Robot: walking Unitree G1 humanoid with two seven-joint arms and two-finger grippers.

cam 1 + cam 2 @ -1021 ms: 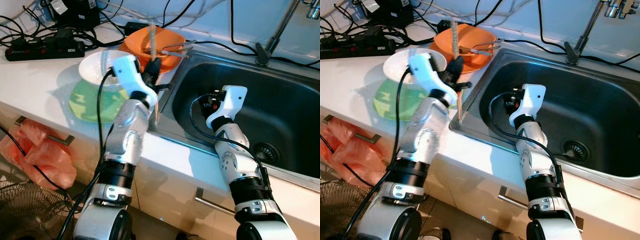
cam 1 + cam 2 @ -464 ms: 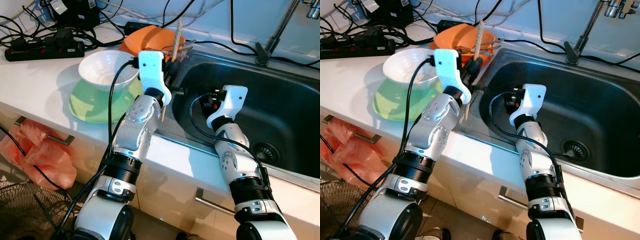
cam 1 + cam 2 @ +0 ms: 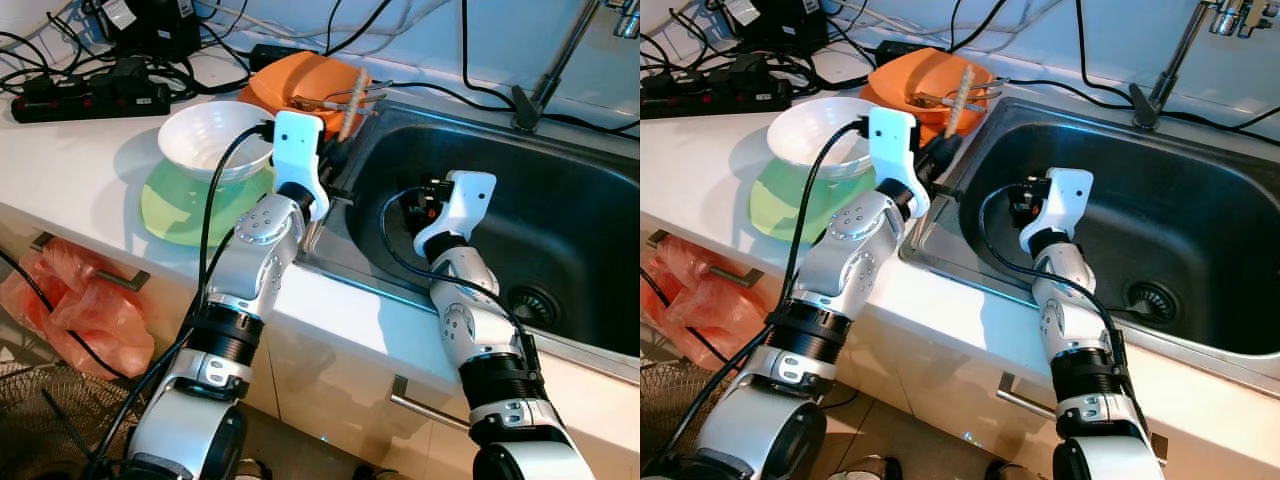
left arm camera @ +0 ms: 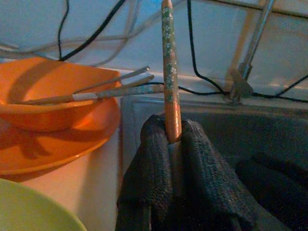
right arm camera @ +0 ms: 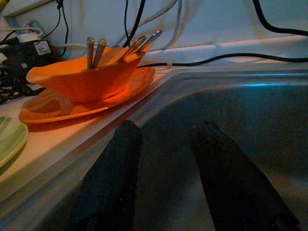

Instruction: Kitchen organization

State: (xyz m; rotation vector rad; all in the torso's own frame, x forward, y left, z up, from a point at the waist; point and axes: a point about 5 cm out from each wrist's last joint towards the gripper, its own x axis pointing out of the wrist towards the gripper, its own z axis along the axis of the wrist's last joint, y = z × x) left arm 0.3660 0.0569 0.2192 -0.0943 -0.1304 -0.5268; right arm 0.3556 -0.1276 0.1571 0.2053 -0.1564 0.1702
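Beside the orange bowl (image 3: 312, 88), held chopstick (image 4: 169, 72) upright in pinched left gripper (image 4: 175, 139); right gripper (image 5: 166, 159) parted, farther.

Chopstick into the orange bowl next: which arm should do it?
Left. The left gripper already clamps the chopstick beside the orange bowl; the right gripper hangs open over the sink.

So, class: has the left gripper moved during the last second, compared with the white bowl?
Yes. The left gripper, shut on a patterned chopstick, has shifted from beside the white bowl towards the sink edge, next to the orange bowl.
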